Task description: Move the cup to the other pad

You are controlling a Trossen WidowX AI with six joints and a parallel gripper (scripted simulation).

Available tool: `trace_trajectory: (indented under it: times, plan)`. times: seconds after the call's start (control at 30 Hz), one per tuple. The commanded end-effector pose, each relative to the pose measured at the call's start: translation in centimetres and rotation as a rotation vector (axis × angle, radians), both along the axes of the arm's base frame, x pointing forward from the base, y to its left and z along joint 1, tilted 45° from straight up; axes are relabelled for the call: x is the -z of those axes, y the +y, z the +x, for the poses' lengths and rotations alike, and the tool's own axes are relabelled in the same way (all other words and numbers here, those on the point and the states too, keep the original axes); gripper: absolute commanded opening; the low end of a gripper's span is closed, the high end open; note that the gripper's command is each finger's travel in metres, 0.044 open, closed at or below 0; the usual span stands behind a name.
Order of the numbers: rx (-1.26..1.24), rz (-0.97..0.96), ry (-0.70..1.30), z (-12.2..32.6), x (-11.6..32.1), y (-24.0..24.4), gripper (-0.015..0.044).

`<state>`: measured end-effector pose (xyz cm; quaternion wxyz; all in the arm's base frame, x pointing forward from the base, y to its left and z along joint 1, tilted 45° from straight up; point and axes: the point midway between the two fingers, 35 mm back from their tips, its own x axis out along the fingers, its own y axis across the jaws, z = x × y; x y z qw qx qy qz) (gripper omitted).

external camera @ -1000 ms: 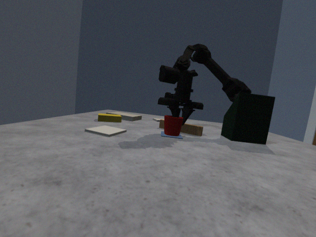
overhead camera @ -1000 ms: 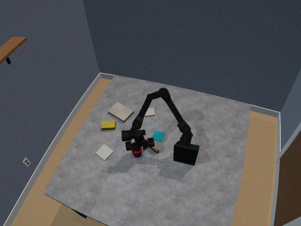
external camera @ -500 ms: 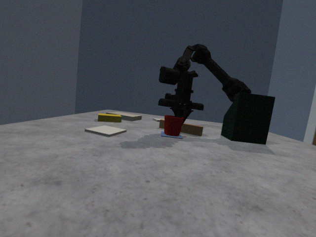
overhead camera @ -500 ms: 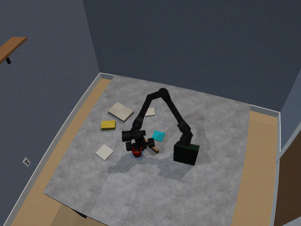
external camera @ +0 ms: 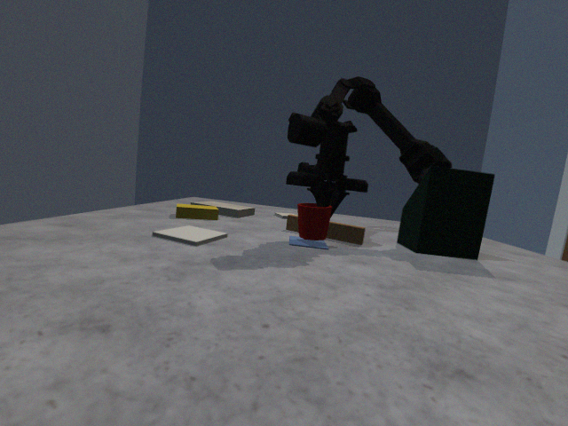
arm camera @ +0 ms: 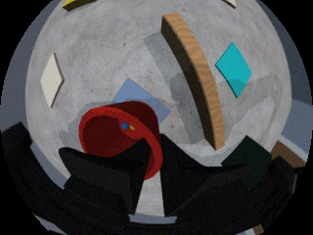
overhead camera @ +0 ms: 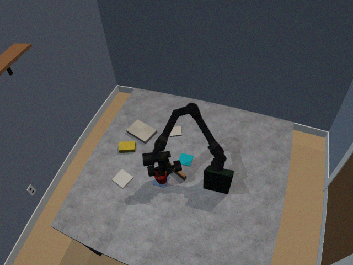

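A black six-joint robot arm (overhead camera: 182, 116) rises from a dark green box-shaped base (overhead camera: 218, 180) on a mottled grey table top (overhead camera: 199, 222) and bends over to point its black parallel-jaw gripper (external camera: 327, 201) straight down. The gripper's fingers are closed on the rim wall of an upright red tapered cup (external camera: 314, 221), one finger inside and one outside on the cup's far-right side as seen from the exterior camera. In the wrist view the fingers appear as dark wedges pinching the red rim, and small blue and yellow marbles (arm camera: 127, 127) sit at the bottom of the cup.

The cup stands on or just above a thin pale blue square pad (external camera: 308, 242); whether its bottom touches the pad cannot be told. A bright cyan square pad (overhead camera: 186, 159) lies nearby on the table, toward the base side of the cup. Between the two pads lies a long wooden block (external camera: 342, 231) on its edge, just behind the cup in the exterior view.

Further out are a yellow rectangular block (overhead camera: 127, 146), a large flat beige slab (overhead camera: 141, 130), a small cream tile (overhead camera: 175, 131) and a white square tile (overhead camera: 122, 178), all well apart from the cup. A wooden shelf (overhead camera: 12, 55) is fixed on the left wall.
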<state>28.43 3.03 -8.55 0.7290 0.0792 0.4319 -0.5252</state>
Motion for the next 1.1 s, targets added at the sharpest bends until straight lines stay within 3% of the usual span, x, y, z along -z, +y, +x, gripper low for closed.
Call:
trace_trajectory:
  times: [0.0,0.3,1.07]
  plan:
    - [-0.003,0.010,-0.015,0.2,-1.3,1.5,0.0000]
    - [-0.004,0.007,-0.012,-0.4,-3.7,3.8,0.0000]
    - [-0.007,0.002,-0.008,-0.6,-3.6,3.7,0.0000]
